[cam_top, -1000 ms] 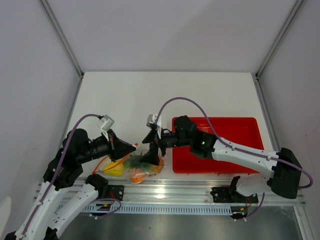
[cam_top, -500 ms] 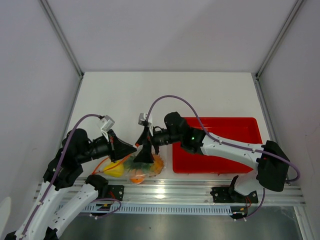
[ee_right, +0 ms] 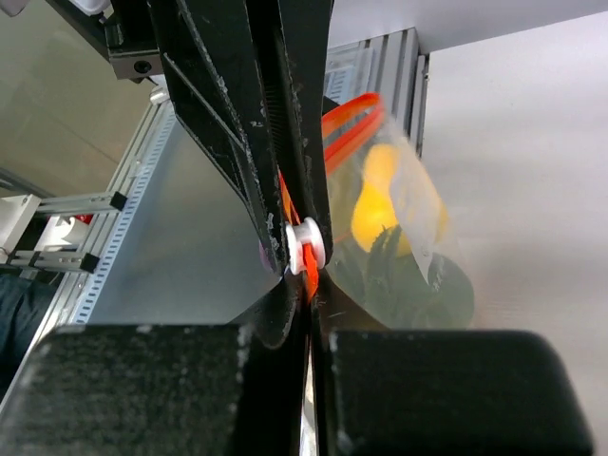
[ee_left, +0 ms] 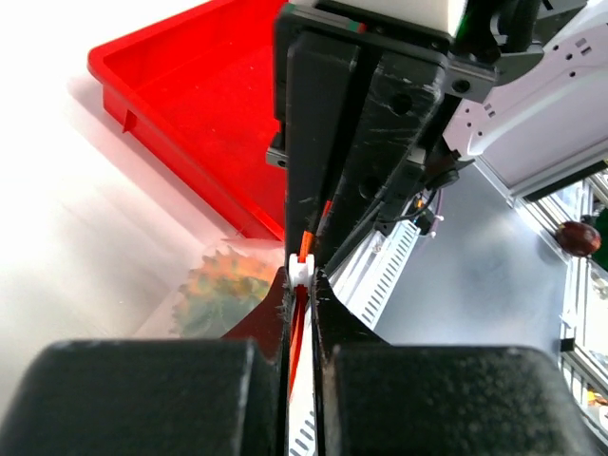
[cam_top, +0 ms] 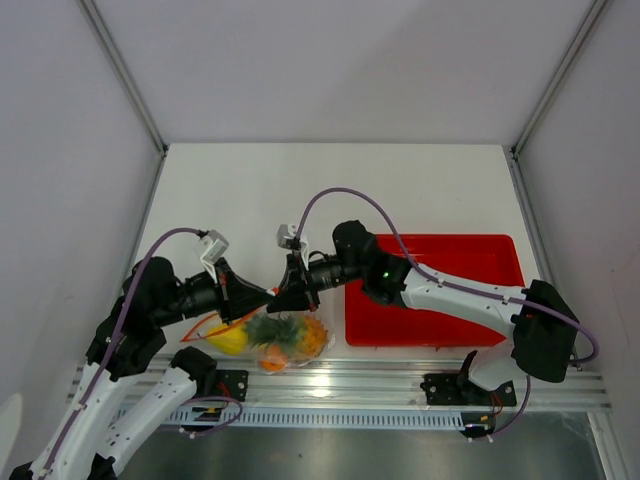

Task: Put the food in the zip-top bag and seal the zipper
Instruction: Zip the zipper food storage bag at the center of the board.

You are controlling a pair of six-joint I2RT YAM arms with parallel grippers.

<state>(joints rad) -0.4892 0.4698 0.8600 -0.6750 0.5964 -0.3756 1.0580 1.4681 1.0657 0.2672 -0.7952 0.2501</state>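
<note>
The clear zip-top bag (cam_top: 262,343) hangs near the table's front edge, between the two arms. Inside it are the food pieces: a yellow pear (cam_top: 228,340), the pineapple (cam_top: 278,328) and orange fruit (cam_top: 312,335). My left gripper (cam_top: 268,296) is shut on the orange-red zipper (ee_left: 297,332), just behind its white slider (ee_left: 300,269). My right gripper (cam_top: 289,297) meets it tip to tip from the other side, shut on the same zipper (ee_right: 310,268) by the slider (ee_right: 306,244). In the right wrist view the pear (ee_right: 380,201) shows through the plastic.
A red rectangular tray (cam_top: 450,330) lies on the table to the right of the bag, under the right arm; it shows again in the left wrist view as the tray (ee_left: 190,85). The aluminium rail (cam_top: 330,400) with the arm bases runs right in front of the bag.
My right gripper came left from above the bag to the left gripper's tip and went from open to shut on the zipper. The left gripper kept its hold.
</note>
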